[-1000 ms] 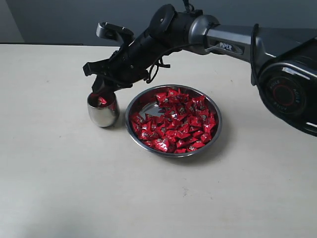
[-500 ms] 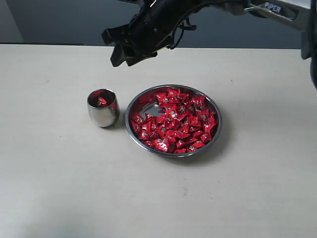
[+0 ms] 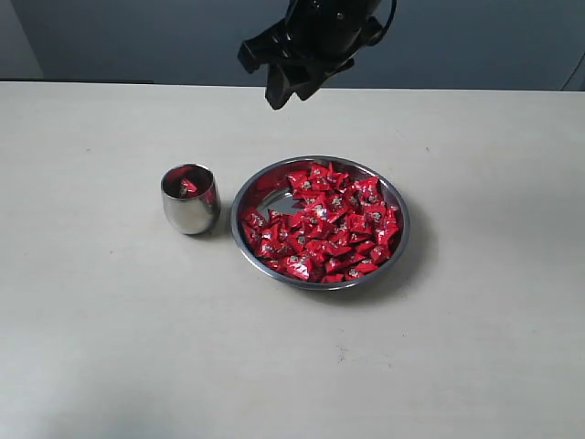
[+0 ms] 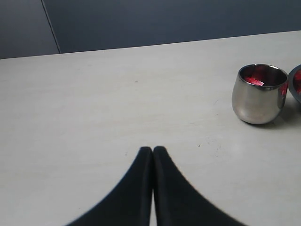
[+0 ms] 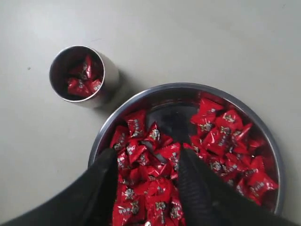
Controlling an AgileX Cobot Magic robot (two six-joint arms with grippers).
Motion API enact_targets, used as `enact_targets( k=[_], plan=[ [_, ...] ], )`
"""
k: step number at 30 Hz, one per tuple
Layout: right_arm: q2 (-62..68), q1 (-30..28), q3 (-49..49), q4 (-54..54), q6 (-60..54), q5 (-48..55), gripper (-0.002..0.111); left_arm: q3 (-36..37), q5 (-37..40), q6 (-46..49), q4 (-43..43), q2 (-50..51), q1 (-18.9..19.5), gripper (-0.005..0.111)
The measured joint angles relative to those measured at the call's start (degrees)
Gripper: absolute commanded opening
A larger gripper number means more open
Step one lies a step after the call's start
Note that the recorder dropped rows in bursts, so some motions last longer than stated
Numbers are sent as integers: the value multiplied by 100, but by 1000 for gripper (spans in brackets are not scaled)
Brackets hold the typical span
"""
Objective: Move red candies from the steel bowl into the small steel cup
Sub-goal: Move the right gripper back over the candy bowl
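Note:
The steel bowl [image 3: 241,197] sits mid-table, piled with red candies [image 3: 331,229]. Left of it stands the small steel cup [image 3: 190,208] with a few red candies [image 3: 186,187] inside. My right gripper [image 3: 291,93] hangs open and empty, high above the bowl's far rim. In the right wrist view its fingers [image 5: 148,155] frame the candies [image 5: 216,136] in the bowl [image 5: 188,87] far below, with the cup [image 5: 109,75] beside them. My left gripper [image 4: 153,149] is shut, well above bare table, with the cup [image 4: 259,94] some way off; it is out of the exterior view.
The pale table [image 3: 110,347] spreads around the bowl and the cup. A dark wall [image 3: 137,37] runs behind the table's far edge. A sliver of the bowl's rim [image 4: 296,84] shows beside the cup in the left wrist view.
My right gripper has risen from just over the cup and swung right, ending high above the bowl's far rim. The left gripper shows only now.

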Motion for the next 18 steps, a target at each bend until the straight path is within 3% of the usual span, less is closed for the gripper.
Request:
enact_targets(
  k=[6, 18],
  plan=[
    [-393, -27, 373, -159, 0, 47, 40, 0, 0, 0, 0, 0, 0, 0],
    [-1961, -289, 2634, -246, 10, -923, 40, 0, 0, 0, 0, 0, 0, 0]
  ],
)
